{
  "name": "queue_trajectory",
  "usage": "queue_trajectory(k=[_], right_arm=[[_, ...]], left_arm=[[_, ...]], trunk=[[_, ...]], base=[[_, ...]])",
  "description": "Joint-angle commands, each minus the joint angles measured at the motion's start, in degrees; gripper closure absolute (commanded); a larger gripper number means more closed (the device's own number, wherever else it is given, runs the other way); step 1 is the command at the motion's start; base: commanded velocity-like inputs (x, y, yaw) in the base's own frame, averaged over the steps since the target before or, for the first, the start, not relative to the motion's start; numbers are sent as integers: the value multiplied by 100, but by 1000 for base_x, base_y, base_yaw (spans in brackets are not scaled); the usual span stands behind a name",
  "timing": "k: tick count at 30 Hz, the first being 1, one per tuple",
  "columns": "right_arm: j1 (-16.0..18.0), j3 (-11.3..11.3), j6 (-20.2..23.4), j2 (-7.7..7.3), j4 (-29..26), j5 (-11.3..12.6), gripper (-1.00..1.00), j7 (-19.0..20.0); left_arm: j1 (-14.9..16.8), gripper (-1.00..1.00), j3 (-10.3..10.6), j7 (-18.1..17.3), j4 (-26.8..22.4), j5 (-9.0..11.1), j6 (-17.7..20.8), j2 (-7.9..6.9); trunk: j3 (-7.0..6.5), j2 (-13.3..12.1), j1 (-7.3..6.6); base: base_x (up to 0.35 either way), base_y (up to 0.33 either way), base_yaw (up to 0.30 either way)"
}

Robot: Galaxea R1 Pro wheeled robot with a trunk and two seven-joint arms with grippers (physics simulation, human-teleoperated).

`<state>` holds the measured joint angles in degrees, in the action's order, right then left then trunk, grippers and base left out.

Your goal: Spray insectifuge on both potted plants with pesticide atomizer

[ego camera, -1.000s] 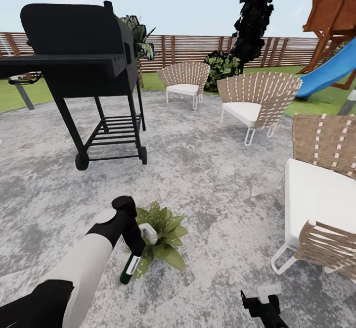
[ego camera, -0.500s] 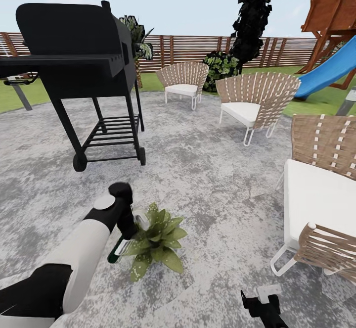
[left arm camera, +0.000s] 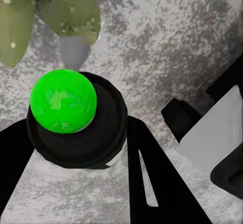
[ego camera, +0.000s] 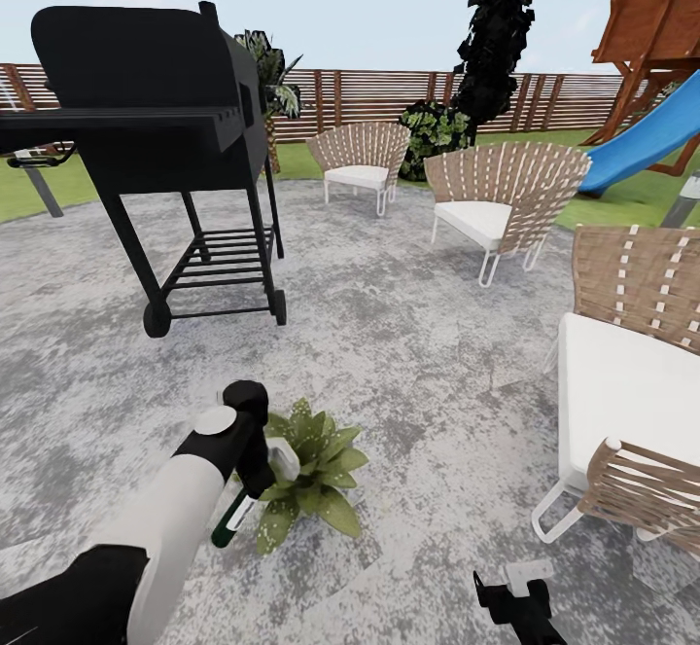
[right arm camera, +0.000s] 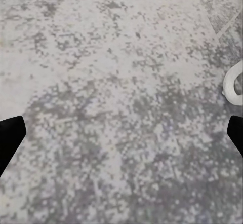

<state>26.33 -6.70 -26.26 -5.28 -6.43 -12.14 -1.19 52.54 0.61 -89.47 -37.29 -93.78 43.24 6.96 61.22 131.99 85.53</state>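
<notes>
In the head view my left gripper [ego camera: 264,475] is shut on the pesticide atomizer [ego camera: 233,519], a slim dark bottle tilted down and to the left with its green tip low over the patio. It hangs at the left edge of a potted plant [ego camera: 313,478], a low rosette of speckled green leaves. The left wrist view looks down the bottle: the green tip [left arm camera: 63,101] sits on the dark body [left arm camera: 96,133], with the plant's leaves [left arm camera: 68,6] just past it. My right gripper [ego camera: 517,589] is low at the near right, its black fingertips [right arm camera: 10,139] wide apart over bare stone.
A black grill [ego camera: 165,129] stands at the back left of the stone patio [ego camera: 408,353]. Wicker chairs [ego camera: 506,197] line the right side, the nearest one [ego camera: 632,402] close to my right arm. A wooden fence [ego camera: 389,95] and a blue slide [ego camera: 647,139] lie beyond.
My left arm swung the atomizer's tip left from the plant's front to its left edge, then lowered it a little. The view shifted slightly. The right arm has not moved.
</notes>
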Motion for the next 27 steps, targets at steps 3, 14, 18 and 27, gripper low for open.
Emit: queue_trajectory(k=[3,14,18,27], right_arm=[[4,-42,-20,1,8,-61,-100,-12],[4,-42,-20,1,10,-61,-100,-20],[4,-42,-20,1,10,-61,-100,-21],[4,-42,-20,1,10,-61,-100,-21]], left_arm=[[2,100,4,-53,-6,-45,72,92],[-444,100,-811,-53,-2,-10,76,-22],[-439,100,-1272,-28,-204,-14,84,-17],[-445,100,-1352,-26,-537,-18,773,-31]], trunk=[[5,2,-1],[5,2,-1],[5,2,-1],[5,2,-1]], base=[[0,0,0],[0,0,0],[0,0,0],[0,0,0]])
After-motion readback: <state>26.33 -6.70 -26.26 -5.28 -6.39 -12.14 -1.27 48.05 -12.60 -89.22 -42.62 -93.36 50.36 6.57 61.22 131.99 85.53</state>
